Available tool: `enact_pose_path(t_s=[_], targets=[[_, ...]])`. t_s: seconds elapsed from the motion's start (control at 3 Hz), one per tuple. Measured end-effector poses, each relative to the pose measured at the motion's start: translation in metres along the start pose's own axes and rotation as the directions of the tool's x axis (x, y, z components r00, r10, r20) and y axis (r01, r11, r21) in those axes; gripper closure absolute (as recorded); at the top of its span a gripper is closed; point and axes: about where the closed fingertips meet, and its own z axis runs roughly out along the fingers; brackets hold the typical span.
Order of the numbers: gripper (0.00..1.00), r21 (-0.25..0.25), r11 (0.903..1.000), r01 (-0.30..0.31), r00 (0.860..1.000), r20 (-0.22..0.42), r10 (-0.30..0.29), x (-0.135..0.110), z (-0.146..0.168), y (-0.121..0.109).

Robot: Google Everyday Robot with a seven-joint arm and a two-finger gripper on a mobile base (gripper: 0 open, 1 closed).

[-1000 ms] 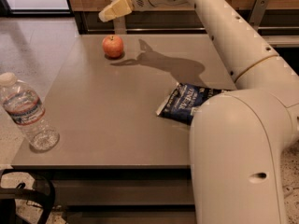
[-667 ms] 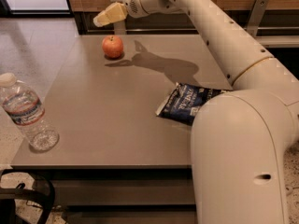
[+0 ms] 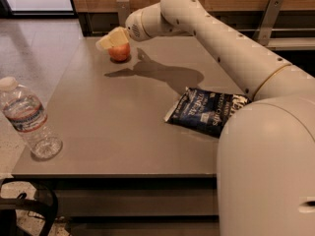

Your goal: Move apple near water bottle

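The red-orange apple sits at the far left of the grey table. My gripper hangs just above it and partly in front of its top, its cream fingers pointing left. The clear water bottle with a white cap and a red, white and blue label stands upright at the table's near left corner, far from the apple.
A dark blue chip bag lies flat at the right of the table, beside my white arm. A wooden wall with metal brackets runs behind the table. Tiled floor lies to the left.
My gripper has come down and to the left from above the apple's right side. It now sits right over the apple. The apple, bottle and bag have not moved.
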Motion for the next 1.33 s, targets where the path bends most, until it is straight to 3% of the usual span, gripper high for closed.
enact_pose_path(t_s=[0.67,1.33], targets=[[0.0,-0.004,0.9999,0.01,1.0,-0.003,-0.01,0.011,0.016,-0.006],[0.0,-0.032,0.9995,0.003,1.0,0.0,-0.003,0.045,0.047,-0.009]])
